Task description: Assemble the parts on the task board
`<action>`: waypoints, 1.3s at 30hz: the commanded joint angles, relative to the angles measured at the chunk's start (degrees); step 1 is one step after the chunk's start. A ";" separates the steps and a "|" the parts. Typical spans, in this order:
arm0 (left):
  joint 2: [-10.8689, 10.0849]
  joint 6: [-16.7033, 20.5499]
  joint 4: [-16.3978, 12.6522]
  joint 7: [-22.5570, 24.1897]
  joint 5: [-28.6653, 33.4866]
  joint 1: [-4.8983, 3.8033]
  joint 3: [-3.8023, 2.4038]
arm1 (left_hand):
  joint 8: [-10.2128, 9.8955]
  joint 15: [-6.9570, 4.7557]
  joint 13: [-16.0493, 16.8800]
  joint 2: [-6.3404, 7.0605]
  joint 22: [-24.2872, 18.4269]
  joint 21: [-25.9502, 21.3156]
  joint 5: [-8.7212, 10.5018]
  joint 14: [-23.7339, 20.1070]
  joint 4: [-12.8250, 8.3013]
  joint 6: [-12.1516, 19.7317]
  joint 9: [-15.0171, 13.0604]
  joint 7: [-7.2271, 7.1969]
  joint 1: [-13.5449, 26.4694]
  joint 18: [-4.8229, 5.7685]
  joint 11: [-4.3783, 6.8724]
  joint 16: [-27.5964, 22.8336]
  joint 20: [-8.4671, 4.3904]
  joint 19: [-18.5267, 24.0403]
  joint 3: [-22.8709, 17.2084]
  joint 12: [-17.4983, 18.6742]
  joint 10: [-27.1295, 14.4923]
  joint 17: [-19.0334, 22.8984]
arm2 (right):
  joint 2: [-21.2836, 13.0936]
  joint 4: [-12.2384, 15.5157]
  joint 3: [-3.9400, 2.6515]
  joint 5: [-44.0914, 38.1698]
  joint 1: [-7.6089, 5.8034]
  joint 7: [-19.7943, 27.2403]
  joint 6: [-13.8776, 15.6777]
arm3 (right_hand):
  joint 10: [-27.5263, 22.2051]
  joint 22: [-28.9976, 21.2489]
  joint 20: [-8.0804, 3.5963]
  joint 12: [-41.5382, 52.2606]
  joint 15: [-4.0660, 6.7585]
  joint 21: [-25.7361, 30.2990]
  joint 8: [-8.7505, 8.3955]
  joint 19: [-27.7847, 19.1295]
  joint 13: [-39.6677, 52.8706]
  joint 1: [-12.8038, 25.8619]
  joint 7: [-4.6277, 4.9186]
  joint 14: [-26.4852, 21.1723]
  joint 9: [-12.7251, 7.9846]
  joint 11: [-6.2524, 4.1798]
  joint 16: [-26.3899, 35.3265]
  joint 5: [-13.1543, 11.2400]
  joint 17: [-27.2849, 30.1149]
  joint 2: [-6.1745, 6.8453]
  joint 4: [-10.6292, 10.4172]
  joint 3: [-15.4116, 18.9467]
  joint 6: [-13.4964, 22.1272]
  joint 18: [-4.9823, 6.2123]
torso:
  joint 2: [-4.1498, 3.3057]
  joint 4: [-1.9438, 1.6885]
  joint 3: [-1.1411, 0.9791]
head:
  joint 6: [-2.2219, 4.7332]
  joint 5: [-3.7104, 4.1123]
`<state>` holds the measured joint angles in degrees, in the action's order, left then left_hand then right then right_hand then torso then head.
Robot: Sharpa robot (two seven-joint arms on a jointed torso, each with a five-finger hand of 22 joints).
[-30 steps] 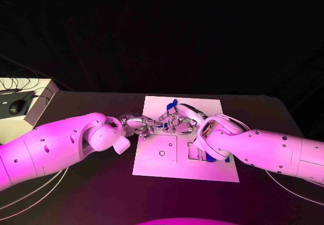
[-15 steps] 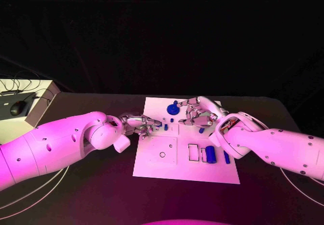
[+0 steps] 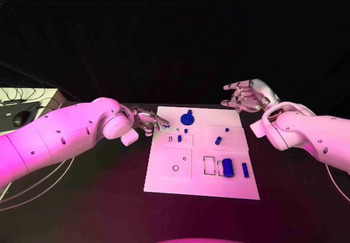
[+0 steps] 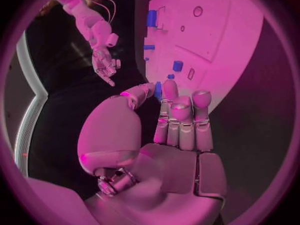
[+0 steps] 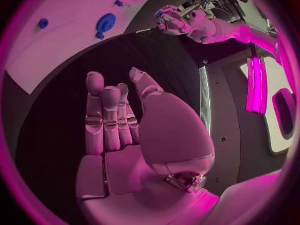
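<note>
Black table (image 3: 87,202) carries everything you see, with one white task board (image 3: 201,177) lying flat at its middle. You have two arms over it. The left hand (image 3: 149,121) hangs at the board's far left corner, fingers nearly straight and side by side, thumb apart, holding a small blue part. The right hand (image 3: 248,96) is raised beyond the board's far right corner, well clear of it, fingers loosely extended and holding nothing.

On the board you can count about seven blue parts. One round wheel (image 3: 187,119) sits near the far edge. One fat cylinder (image 3: 227,167) lies beside two rectangular outlines near the right side, with one thin bar (image 3: 245,170) just beside it. One short peg (image 3: 218,140) lies tilted mid-board, one small dot (image 3: 227,130) beyond it. Two tiny pegs (image 3: 180,137) stand close together below the wheel.

One pale box (image 3: 29,109) with cables sits at the table's far left.
</note>
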<state>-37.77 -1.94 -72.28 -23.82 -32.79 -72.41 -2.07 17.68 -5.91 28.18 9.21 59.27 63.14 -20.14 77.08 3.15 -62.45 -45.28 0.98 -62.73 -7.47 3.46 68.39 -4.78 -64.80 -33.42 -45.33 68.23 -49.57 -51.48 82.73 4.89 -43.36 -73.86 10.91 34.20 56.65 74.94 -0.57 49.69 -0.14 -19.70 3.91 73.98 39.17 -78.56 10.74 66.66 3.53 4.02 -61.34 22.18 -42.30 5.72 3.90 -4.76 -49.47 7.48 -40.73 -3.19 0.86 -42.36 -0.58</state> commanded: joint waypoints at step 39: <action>10.07 -0.84 0.98 -14.57 -26.01 -4.24 6.30 | 3.82 -0.94 -1.65 0.68 2.50 2.68 -0.11 3.44 -6.08 -2.08 -7.78 -1.87 1.73 2.08 0.95 0.00 -1.77 -4.40 -8.81 -2.42 2.65 -4.23 | 2.95 -5.89 -0.29 10.13 -0.78 9.30 -0.56 | -2.42 1.14 0.55 0.39 -0.68 5.54 0.33 -0.66 -5.54 -0.11 0.46 -2.75 0.06 0.57 0.59 1.70 4.32 -0.76 1.28 0.11 1.03 0.44 | -0.02 0.00 0.18 | -1.07 -0.82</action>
<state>-27.69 -4.35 -71.08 -38.65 -55.81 -76.67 4.25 21.16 -6.85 26.57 10.27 61.73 65.63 -20.14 80.17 1.96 -62.43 -45.29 0.89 -60.59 -6.54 3.86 68.72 -6.53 -68.81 -37.50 -47.71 69.90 -53.75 -48.59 76.87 4.66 -33.35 -74.62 19.18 34.27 54.66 74.94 -0.07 49.74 -0.81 -14.52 3.91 73.07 33.67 -78.79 10.97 64.16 3.56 4.63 -60.56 23.54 -38.03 5.51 4.76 -4.68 -48.39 7.43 -40.72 -3.20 1.03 -43.37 -1.31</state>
